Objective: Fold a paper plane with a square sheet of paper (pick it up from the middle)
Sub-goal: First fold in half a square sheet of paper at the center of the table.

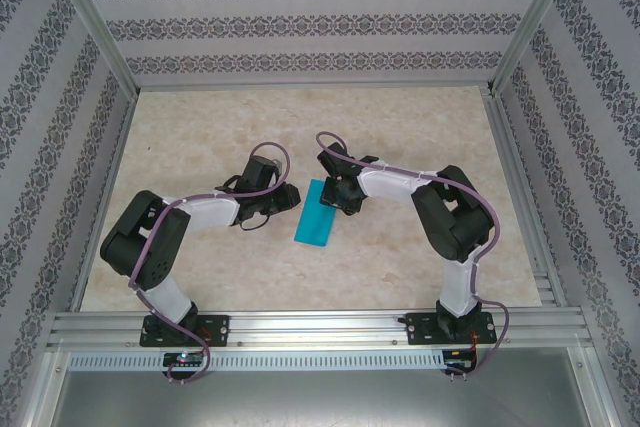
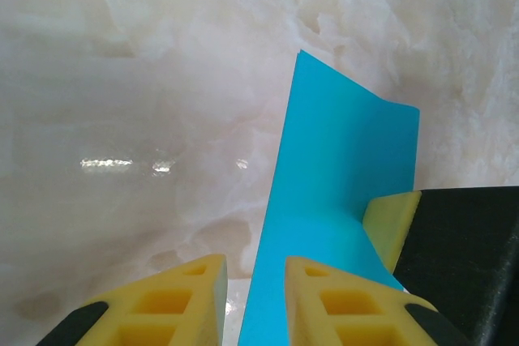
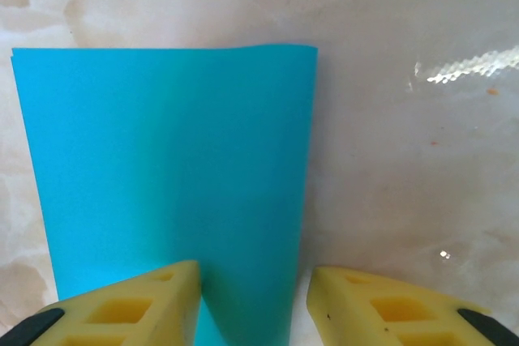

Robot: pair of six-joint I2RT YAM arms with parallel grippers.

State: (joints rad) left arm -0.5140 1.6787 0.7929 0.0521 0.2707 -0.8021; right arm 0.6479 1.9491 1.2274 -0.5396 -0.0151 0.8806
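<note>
The square sheet of paper (image 1: 316, 214) is teal-blue and lies mid-table as a narrow rectangle, folded over lengthwise. A paper plane is out of view. My left gripper (image 1: 289, 197) stands at the sheet's left side, open by a narrow gap. In the left wrist view the sheet (image 2: 340, 160) curls up from the table, its left edge runs through the left gripper's (image 2: 255, 269) gap, and the right fingertip hovers in front of it. My right gripper (image 1: 337, 195) is at the sheet's far end, open. In the right wrist view the sheet (image 3: 162, 160) bulges along its length, its right edge within the right gripper's (image 3: 253, 277) gap.
The marbled table top (image 1: 420, 127) has free room all round the sheet. Aluminium rails (image 1: 320, 327) run along the near edge and the sides, with patterned walls (image 1: 300, 17) behind. One yellow fingertip (image 2: 392, 228) of the right gripper touches the sheet in the left wrist view.
</note>
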